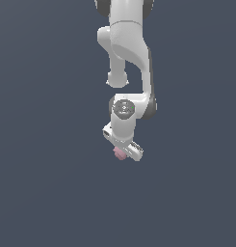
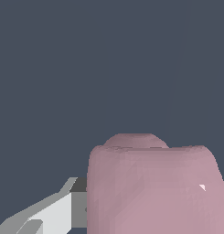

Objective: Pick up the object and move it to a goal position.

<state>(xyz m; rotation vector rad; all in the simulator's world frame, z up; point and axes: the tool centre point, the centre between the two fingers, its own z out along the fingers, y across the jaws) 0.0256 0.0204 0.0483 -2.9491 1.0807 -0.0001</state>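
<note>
1. In the exterior view, the white arm [image 1: 129, 53] is seen hanging down from the top edge, and the gripper [image 1: 123, 150] is seen at its lower end, near the middle of the scene
2. The object [image 1: 119, 153], a small pale pink blob, is seen at the gripper's tip, toward the exterior view's left of the white finger block, and it appears to be clamped there
3. In the wrist view, one grey-white finger [image 2: 49, 212] is seen pressed against the side of the object [image 2: 154, 187], which fills the lower part of that picture; the fingers are judged to be spread wide and holding it
4. The carrying step is judged to be in hand: the grip should be kept firm and the travel smooth, since the lumpy, rounded surface could be let slip by a loose hold
5. The second finger is hidden behind the blob; no goal marker can be made out, and whether the object is lifted clear of the plain dark ground [image 1: 47, 193] cannot be told
</note>
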